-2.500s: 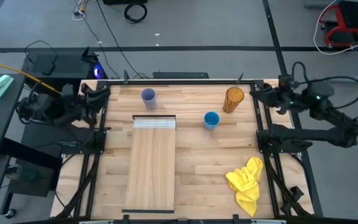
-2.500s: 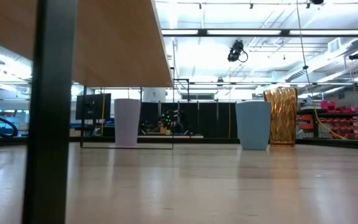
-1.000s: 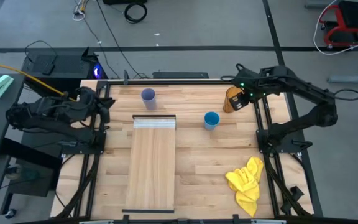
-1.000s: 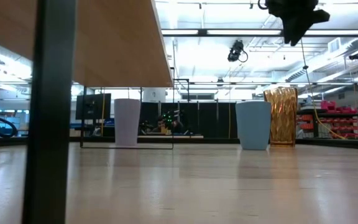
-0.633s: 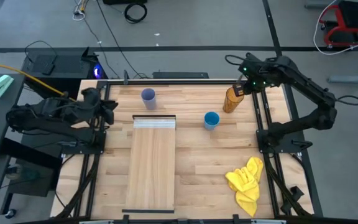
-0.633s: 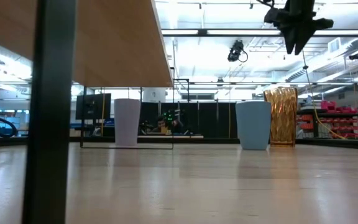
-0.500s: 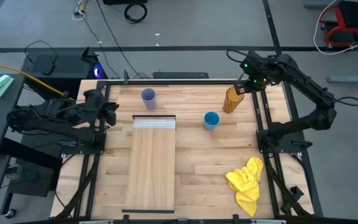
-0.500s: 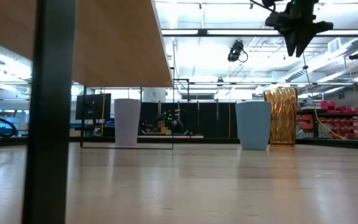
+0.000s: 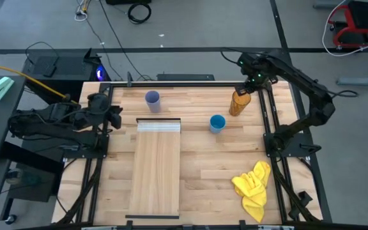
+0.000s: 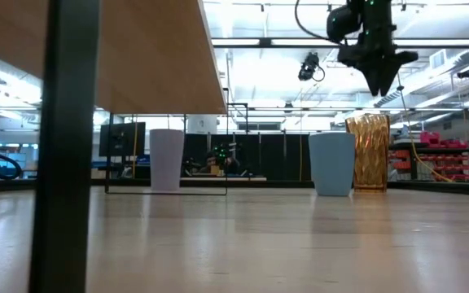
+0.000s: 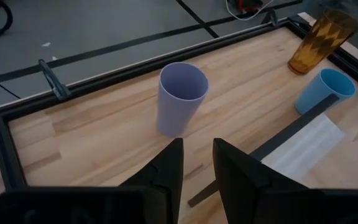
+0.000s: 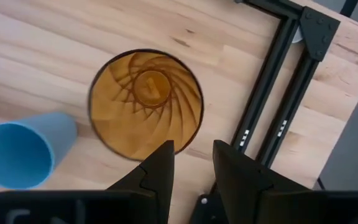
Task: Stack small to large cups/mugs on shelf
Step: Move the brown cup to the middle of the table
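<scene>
While the left arm waits at the worktop's (image 9: 190, 166) left edge, the right end effector (image 10: 379, 81) hangs above the amber tumbler (image 9: 239, 101), pointing straight down at its rim without touching it. Its fingers (image 12: 160, 167) stand apart with a gap between them and hold nothing. The left end effector (image 11: 196, 163) looks toward the lavender cup (image 9: 152, 99); its fingers (image 11: 169, 168) are also parted and empty.

The tumbler stands upright near the worktop's far right corner, close to the black frame rail (image 12: 263, 74). The blue cup (image 9: 217, 122) stands upright near it, toward the middle of the worktop and apart from it. The lavender cup stands upright near the far edge, just beyond the shelf's (image 9: 156, 172) white strip (image 9: 158, 126). The shelf stands raised above the worktop with nothing on it. A yellow cloth (image 9: 253, 189) lies crumpled near the right front corner.
</scene>
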